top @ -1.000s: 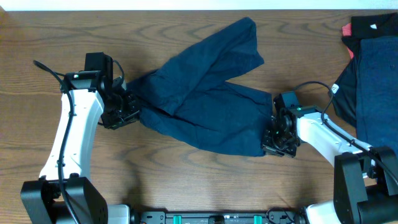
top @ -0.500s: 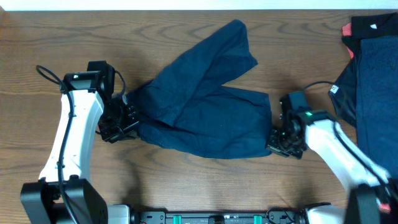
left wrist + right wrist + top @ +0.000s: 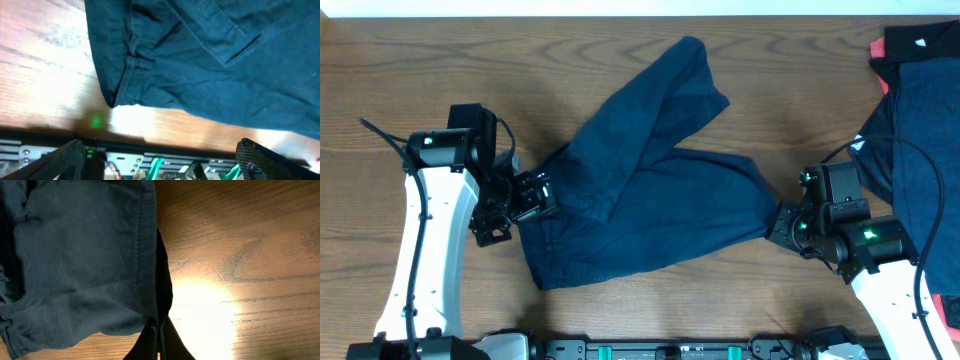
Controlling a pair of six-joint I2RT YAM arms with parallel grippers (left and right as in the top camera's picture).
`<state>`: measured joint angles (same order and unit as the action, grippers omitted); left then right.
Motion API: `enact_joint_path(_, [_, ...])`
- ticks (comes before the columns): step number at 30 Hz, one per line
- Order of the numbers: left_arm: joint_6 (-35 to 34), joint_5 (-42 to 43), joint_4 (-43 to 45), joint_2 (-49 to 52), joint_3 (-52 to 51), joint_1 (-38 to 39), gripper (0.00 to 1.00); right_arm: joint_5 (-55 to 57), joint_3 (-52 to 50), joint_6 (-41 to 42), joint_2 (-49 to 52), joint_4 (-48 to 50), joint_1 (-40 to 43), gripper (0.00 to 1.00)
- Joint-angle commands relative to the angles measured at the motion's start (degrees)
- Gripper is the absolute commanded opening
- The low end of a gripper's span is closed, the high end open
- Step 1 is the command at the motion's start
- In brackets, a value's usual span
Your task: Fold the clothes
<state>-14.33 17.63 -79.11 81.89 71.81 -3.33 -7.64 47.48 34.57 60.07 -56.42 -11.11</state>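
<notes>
Viewing from overhead, I see the navy trousers (image 3: 650,190) spread on the counter (image 3: 420,60). My right hand (image 3: 159,330) is pinched tight on a leg hem. My left hand (image 3: 535,195) has its fingers apart beside the waistband. The white tag (image 3: 857,143) on the second garment (image 3: 920,110) is too small to read.

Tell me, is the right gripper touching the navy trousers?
Touching. The right wrist view shows it: the right gripper has its fingers shut on the hem edge of the navy trousers, fabric pinched between them.
</notes>
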Motion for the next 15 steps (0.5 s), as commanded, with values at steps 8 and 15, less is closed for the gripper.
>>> enact_joint_path(8, [1.60,-0.26,-0.70,0.55,-11.13,-0.09,0.98,1.27,0.94,0.55,0.31,0.31,0.39,0.02])
enact_joint_path(15, [0.07,-0.15,2.89,0.92,-15.89,-0.09,0.98,1.44,0.94,0.55,0.31,1.18,0.39,0.01])
